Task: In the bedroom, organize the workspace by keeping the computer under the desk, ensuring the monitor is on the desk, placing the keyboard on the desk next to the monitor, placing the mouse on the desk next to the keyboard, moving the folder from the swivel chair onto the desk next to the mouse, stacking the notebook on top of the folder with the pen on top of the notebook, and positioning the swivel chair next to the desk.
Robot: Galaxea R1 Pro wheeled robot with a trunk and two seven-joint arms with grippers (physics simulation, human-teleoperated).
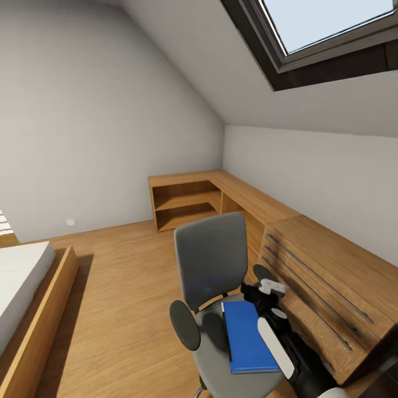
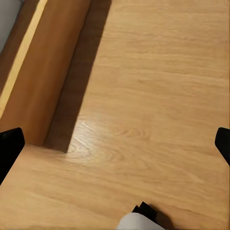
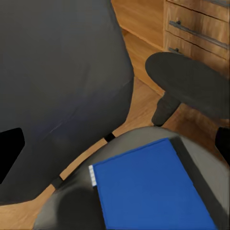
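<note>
The folder [image 1: 248, 336] lies flat on the chair [image 1: 213, 265] seat at lower centre of the head view. The right gripper [image 1: 264, 293] hovers just over its far edge, fingers [image 3: 10, 152] spread wide. The left fingers [image 2: 9, 146] are spread too, over bare floor [image 2: 153, 96] beside the bed [image 1: 33, 298]. A wooden dresser [image 1: 331, 287] stands right of the chair.

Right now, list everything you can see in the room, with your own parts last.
swivel chair: one, grey with black armrests, on the floor in front of the drawer unit.
folder: one, bright blue, flat on the chair seat.
shelf unit: one, light wood, in the far corner.
drawer unit: one, wood with dark bar handles, right of the chair.
bed: one, wood frame, pale mattress, at the left.
skylight: one, dark frame, in the sloped ceiling.
right claw: black and white, above the folder's far end, open.
</note>
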